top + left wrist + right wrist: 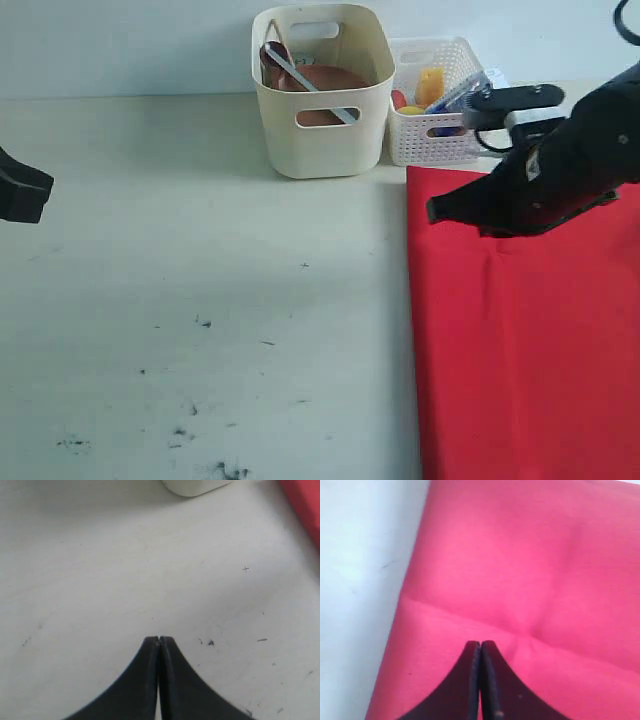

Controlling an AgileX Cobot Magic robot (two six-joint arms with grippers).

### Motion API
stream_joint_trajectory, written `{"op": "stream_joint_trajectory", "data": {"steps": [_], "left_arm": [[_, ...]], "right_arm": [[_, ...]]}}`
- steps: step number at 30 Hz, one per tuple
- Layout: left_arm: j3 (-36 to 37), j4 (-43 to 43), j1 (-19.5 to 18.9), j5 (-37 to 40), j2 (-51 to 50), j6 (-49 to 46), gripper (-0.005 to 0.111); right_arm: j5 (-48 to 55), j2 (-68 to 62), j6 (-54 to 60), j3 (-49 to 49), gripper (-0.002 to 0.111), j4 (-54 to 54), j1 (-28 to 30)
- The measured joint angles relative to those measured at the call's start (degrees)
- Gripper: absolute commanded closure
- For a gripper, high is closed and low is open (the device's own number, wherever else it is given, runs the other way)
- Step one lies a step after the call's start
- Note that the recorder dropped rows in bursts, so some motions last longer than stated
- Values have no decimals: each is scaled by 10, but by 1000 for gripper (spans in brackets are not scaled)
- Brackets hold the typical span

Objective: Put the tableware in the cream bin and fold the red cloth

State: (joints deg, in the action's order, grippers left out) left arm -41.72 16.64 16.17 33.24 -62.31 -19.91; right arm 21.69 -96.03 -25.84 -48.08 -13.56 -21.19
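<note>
This looks like a robot test bench in a lab, not a home kitchen. The bare white tabletop (pixel 200 250) is scuffed with dark marks, and a blank pale wall (pixel 120 45) stands at the far side. A black left arm (pixel 20 190) and a black right arm (pixel 560 170) reach in. Household props are staged on the table: a cream bin (pixel 325 140) and a white lattice basket (pixel 425 140) at the far edge, and a red cloth (pixel 530 350) on the right.

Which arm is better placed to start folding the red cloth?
Right, probably: the right gripper hangs shut over the red cloth; the left gripper is over the table, well away from it.
</note>
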Motion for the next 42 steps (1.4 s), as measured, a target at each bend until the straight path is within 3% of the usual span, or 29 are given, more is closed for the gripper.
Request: {"op": "stream_joint_trajectory", "data": {"steps": [11,22,29,33,35,39,42], "left_arm": [[0,0,0,0,0,0,104],[0,1,0,0,0,0,104],[0,1,0,0,0,0,104],[0,1,0,2,0,0,104],[0,1,0,6,0,0,104],[0,1,0,7,0,0,104],[0,7,0,8,0,0,104]], "right_arm": [[46,-99,26,-6,108,-18,-14],[175,-117,-129,-8,108,-270,-6],[178,-119,-142,-5,108,-318,67],[180,-44,-144,-4,108,-310,102],[166,34,-144,-4,108,-286,145],[147,68,-144,10,108,-219,216],[100,63,-144,65,108,-169,230]]}}
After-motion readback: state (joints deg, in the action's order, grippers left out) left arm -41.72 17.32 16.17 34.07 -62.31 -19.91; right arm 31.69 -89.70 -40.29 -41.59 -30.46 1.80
